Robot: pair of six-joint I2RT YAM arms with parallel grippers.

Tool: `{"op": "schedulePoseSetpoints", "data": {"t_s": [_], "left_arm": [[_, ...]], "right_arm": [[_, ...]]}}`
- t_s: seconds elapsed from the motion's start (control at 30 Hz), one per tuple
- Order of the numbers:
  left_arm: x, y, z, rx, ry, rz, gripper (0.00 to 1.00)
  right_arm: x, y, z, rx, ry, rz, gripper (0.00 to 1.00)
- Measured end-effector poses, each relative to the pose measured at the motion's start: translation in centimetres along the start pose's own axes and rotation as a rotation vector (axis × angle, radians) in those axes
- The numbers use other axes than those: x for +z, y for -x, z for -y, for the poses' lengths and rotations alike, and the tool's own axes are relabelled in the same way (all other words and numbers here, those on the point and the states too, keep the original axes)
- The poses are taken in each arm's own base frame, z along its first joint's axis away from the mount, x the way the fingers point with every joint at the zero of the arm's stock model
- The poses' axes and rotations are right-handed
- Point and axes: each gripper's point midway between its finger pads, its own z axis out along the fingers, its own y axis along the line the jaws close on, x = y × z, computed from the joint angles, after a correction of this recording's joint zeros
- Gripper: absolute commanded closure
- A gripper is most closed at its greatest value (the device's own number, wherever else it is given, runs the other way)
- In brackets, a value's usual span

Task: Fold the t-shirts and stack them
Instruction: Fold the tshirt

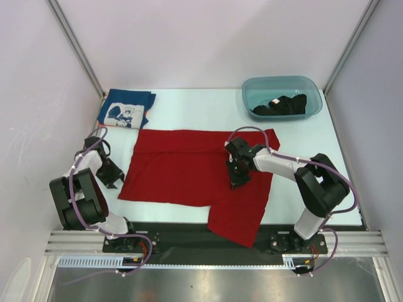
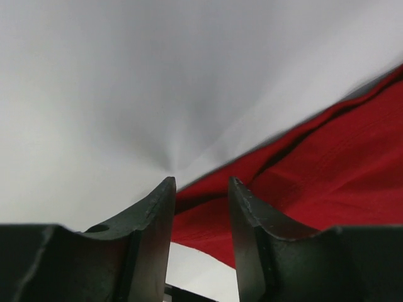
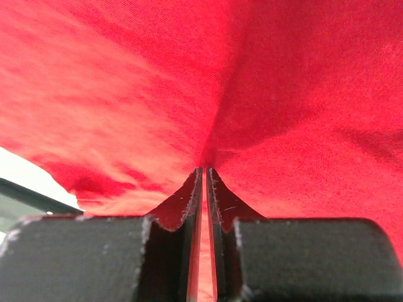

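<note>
- Red t-shirt (image 1: 182, 170) lies spread across the middle of the white surface (image 1: 189, 107), its long side running left to right; you see its near right corner reaching past the front edge onto the dark strip between the 2 arm bases.
- Your right arm stretches over that shirt, and the right fingers (image 1: 235, 181) come down on the cloth a little right of its middle.
- From the right wrist view, those fingers (image 3: 186, 201) are pressed almost together with only a thin slit between them, pinching a small pucker of the red t-shirt (image 3: 283, 94); creases fan out from the tips.
- Your left arm sits off the shirt's left edge, with the left fingers (image 1: 113, 181) low over the bare surface just beside the cloth.
- From the left wrist view, the left fingers (image 2: 154, 220) stand spread with a clear gap and nothing between them; the red t-shirt (image 2: 340, 170) edge lies just beyond the tips, with the pale surface (image 2: 126, 94) to its left.
- At the far left corner you find the blue t-shirt (image 1: 126, 110), folded small with its white print facing up, just apart from the red one.
- At the far right, the black t-shirt (image 1: 283, 105) lies crumpled inside the teal tub (image 1: 252, 88).
</note>
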Motion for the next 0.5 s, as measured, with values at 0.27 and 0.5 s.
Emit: {"op": "schedulePoseSetpoints", "data": {"t_s": [0.27, 0.5], "left_arm": [[0.6, -2.4, -0.3, -0.087, -0.043, -0.097, 0.64], [0.6, -3.2, -2.3, -0.324, -0.04, -0.138, 0.97]], "right_arm": [[0.8, -1.5, 0.4, 0.025, 0.01, -0.032, 0.89], [0.9, -1.5, 0.6, 0.05, 0.014, -0.033, 0.89]]}}
